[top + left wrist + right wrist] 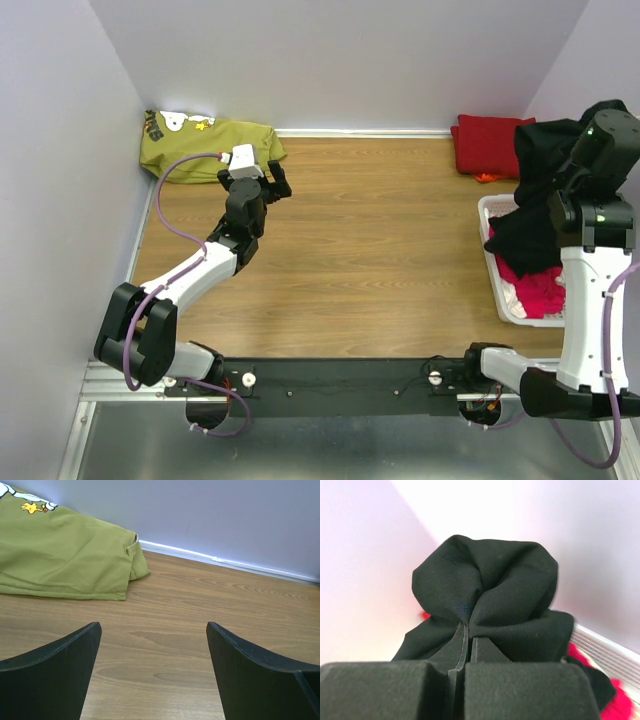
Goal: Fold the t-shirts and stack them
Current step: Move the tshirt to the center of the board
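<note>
Right gripper [467, 639] is pinched shut on a bunch of the black t-shirt [485, 590] draped below it — soft, light cloth, probably best taken at the shoulders.

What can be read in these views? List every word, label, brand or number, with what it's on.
On the olive-green t-shirt: dark lettering along its left edge, too small and skewed to read.
On the same shirt, the cartoon print: a white and yellow picture, no letters showing.
On the black t-shirt, the dark red t-shirt and the basket: no text visible.
</note>
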Controlling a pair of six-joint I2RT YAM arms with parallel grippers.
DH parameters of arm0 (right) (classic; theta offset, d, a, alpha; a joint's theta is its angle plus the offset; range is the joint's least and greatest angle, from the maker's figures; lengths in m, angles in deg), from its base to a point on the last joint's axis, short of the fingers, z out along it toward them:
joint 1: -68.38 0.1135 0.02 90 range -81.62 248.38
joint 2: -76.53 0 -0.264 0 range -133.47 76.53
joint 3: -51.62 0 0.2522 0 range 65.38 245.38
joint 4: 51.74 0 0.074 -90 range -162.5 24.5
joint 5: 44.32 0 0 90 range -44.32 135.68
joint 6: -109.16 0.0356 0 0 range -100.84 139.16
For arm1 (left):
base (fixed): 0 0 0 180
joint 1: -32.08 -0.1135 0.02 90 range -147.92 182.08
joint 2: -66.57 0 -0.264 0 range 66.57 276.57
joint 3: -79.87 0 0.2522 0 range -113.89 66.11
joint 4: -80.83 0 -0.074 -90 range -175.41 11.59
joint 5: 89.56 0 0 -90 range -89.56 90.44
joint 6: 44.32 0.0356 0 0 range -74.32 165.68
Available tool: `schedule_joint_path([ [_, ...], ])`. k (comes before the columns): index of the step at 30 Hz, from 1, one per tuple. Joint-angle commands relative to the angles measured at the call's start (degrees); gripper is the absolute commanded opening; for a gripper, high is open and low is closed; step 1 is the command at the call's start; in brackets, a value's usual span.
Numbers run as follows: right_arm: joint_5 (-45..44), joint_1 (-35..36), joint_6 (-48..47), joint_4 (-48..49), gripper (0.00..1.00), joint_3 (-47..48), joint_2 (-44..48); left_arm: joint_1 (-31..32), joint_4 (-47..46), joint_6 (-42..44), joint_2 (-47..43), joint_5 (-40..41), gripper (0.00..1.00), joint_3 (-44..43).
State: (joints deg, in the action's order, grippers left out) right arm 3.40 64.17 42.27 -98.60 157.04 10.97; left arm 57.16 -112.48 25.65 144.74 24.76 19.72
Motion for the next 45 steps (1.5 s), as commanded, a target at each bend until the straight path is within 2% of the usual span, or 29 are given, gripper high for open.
schedule_joint_path([
  [1, 16.3, 0.2, -1.6, 7.1, 0.01, 5.0, 0.8, -0.3, -0.3, -0.4, -0.2, -0.8, 0.95, -0.7],
  [3, 24.3, 0.2, -1.6, 8.5, 0.01, 5.4, 0.9, -0.3, -0.3, -0.4, -0.5, -0.8, 0.95, -0.7],
  [11, 45.3, 0.2, 0.6, 13.1, 0.01, 10.9, -1.2, -0.3, 0.2, -0.4, -0.9, -0.1, 0.95, -0.6],
  [12, 52.1, 0.2, 1.1, 13.3, 0.01, 11.8, -1.8, -0.3, 0.1, -0.6, -1.0, 0.0, 0.95, -0.6],
  [14, 59.6, 0.2, 3.9, 14.6, 0.01, 13.3, -4.7, -0.3, 0.1, -0.7, -0.7, -0.1, 0.95, -0.5],
  [15, 68.2, 0.2, 5.0, 15.3, 0.01, 14.4, -5.7, -0.3, 0.1, -0.8, -0.8, -0.1, 0.95, -0.5],
  [18, 80.4, 0.3, 11.5, 21.1, 0.01, 12.3, -8.3, -0.3, 0.2, -0.9, -0.8, 0.0, 0.95, -0.4],
  [19, 81.8, 0.7, 12.6, 25.1, 0.01, 9.1, -8.4, -0.3, 0.3, -1.0, -0.8, 0.2, 0.95, -0.2],
  [24, 82.7, 4.0, 12.0, 27.0, 0.01, 4.0, -8.6, -0.3, 0.2, -1.0, -1.5, 1.3, 0.95, 0.5],
  [28, 82.4, 11.1, 9.7, 27.7, 0.01, 0.6, -10.2, -0.3, 0.3, -1.3, -1.3, 0.8, 0.95, 0.4],
  [34, 81.0, 20.3, 5.0, 28.0, 0.01, -10.2, -16.1, -0.3, 0.2, -1.6, -0.7, 0.6, 0.95, 0.9],
  [42, 77.0, 30.4, 0.6, 27.3, 0.01, -15.5, -38.8, -0.3, 0.3, -0.8, -0.8, 1.6, 0.95, 1.5],
  [45, 75.4, 32.6, 0.0, 27.3, 0.01, -15.7, -43.8, -0.3, 0.4, -0.6, -1.4, 2.1, 0.95, 2.2],
])
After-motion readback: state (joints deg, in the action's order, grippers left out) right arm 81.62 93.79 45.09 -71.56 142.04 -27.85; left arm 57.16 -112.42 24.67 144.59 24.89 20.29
